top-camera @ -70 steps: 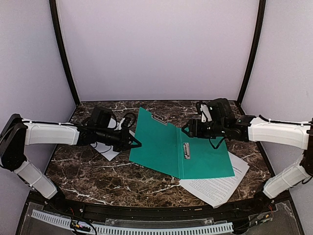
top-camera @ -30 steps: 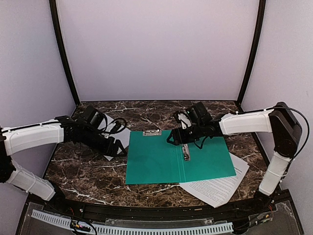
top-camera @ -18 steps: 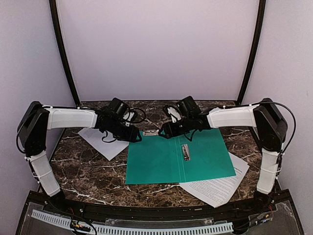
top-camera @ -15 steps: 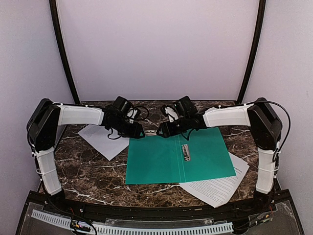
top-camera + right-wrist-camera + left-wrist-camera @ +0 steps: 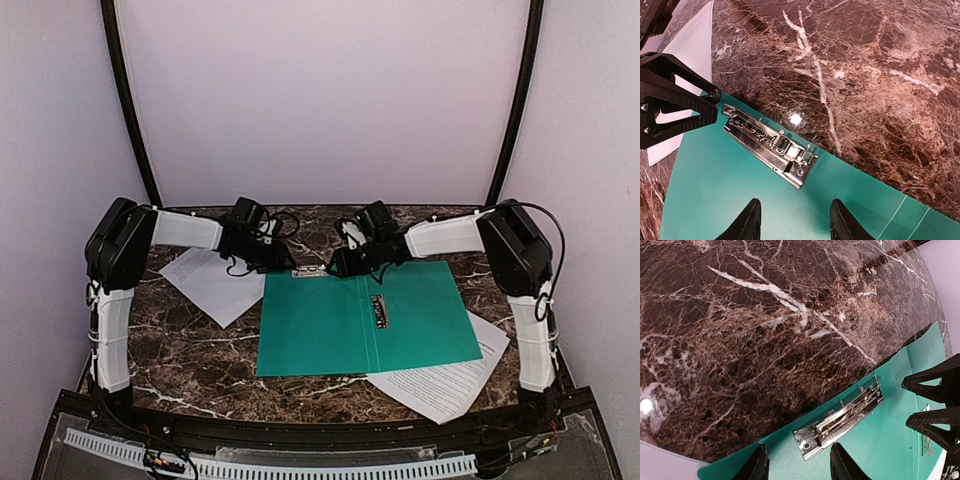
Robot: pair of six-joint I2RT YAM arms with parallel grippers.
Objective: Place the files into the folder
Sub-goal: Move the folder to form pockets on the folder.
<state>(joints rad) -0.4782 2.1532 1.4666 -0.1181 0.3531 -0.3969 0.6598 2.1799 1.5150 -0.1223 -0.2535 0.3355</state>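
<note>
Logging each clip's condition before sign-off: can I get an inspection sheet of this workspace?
Surface: dark brown marble tabletop, white-veined.
Job's things: teal-green plastic folder open flat, metal clip at its far edge; one white printed paper sheet left of it, another sheet partly under its near right corner.
Clutter: nothing seen.
Grippers: left pincer and right pincer open, both by the clip, holding nothing.
Cables: black wires at both wrists.
Surroundings: lilac walls, black posts.
</note>
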